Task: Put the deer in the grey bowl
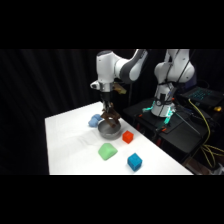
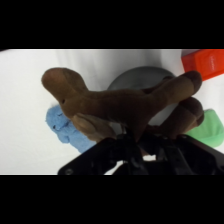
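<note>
A white table [image 1: 65, 145] fills the lower left of the side view, where the white arm's two-finger gripper [image 1: 107, 111] hangs at centre frame, its fingers pinching the dark brown, lumpy soft toy deer [image 2: 120, 107] directly above the small round shiny grey metal bowl [image 1: 108, 131]. A light blue object [image 1: 95, 120] sits just beside the bowl, upper left; red [image 1: 128, 137] and blue [image 1: 134, 161] blocks lie to its lower right, a green one directly below it. The carry looks done; next comes lowering and release into the bowl.
</note>
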